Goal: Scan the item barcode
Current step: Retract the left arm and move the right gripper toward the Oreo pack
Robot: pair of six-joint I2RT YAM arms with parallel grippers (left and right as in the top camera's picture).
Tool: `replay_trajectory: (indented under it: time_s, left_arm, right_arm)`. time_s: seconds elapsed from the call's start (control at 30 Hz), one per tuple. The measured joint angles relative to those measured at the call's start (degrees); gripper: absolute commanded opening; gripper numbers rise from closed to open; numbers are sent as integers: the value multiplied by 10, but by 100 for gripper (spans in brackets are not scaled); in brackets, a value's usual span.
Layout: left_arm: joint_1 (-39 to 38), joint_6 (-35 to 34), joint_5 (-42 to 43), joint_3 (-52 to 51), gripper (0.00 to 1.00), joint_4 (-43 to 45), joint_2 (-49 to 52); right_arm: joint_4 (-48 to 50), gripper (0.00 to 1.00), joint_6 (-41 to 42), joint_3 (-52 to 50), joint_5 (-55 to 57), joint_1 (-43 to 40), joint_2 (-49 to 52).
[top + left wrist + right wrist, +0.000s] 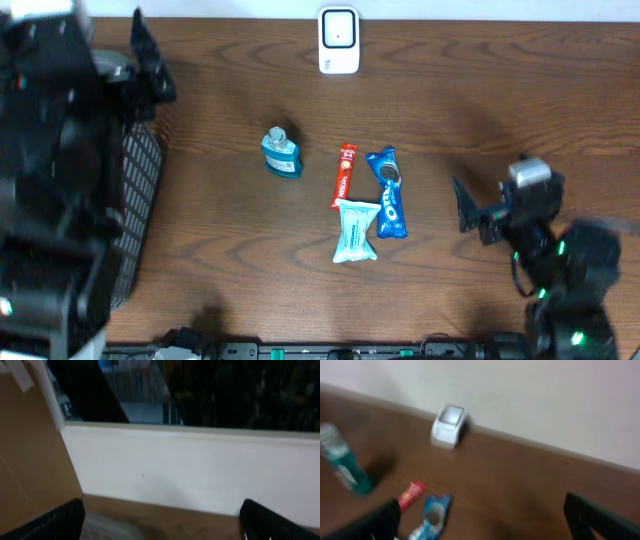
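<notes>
On the right, the right gripper [481, 505] hung well above the wooden table [450, 90]. Its two fingers were spread wide with nothing between them, and it pointed toward the middle of the table.

To its left, four items lay in a loose group at the middle of the table, and neither arm touched them. The nearest was a pale blue-and-white packet [356, 231]. A blue biscuit packet [388, 192] lay lengthwise at its far right corner, touching or just beside it. A red stick packet [344, 175] lay just left of the biscuit packet, with its near end close to the pale packet. Farther left, a small teal bottle [282, 153] with a clear cap stood apart from the three packets.

Along the left side sat a grey mesh basket [140, 200], partly covered by the blurred left arm. Near the far left corner, the left gripper [150, 60] had its fingers released wide and held nothing. Its camera faced a white wall [190, 470] and a sheet of cardboard [30, 450].

Farthest away, a white scanner [338, 40] stood at the far edge against the wall, well apart from the items.
</notes>
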Motion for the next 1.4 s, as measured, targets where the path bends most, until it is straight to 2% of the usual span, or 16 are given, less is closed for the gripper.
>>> replay_trajectory:
  time_s: [0.07, 0.23, 0.3, 0.4, 0.57, 0.73, 1.1, 1.4]
  left_arm:
    - [0, 0, 0, -72, 98, 53, -51]
    - [5, 2, 0, -207, 98, 147, -161]
    - [13, 2, 0, -236, 98, 161, -205]
    - [24, 2, 8, -252, 98, 167, -269]
    - [40, 2, 22, -252, 98, 176, -358]
    - [49, 2, 59, -260, 98, 184, -394]
    - [49, 2, 78, -377, 98, 284, -440]
    - [70, 3, 82, -490, 98, 407, -579]
  right_arm:
    - [-92, 99, -4, 103, -27, 0, 92]
    - [-295, 99, -9, 298, -59, 0, 236]
    - [-353, 99, -5, 370, -80, 0, 276]
    - [-385, 99, 1, 443, -110, 0, 307]
    - [-375, 99, 3, 461, -143, 0, 311]
    - [-377, 99, -2, 461, -154, 14, 329]
    - [-378, 99, -6, 461, -69, 162, 435]
    - [-353, 99, -6, 461, -35, 210, 480]
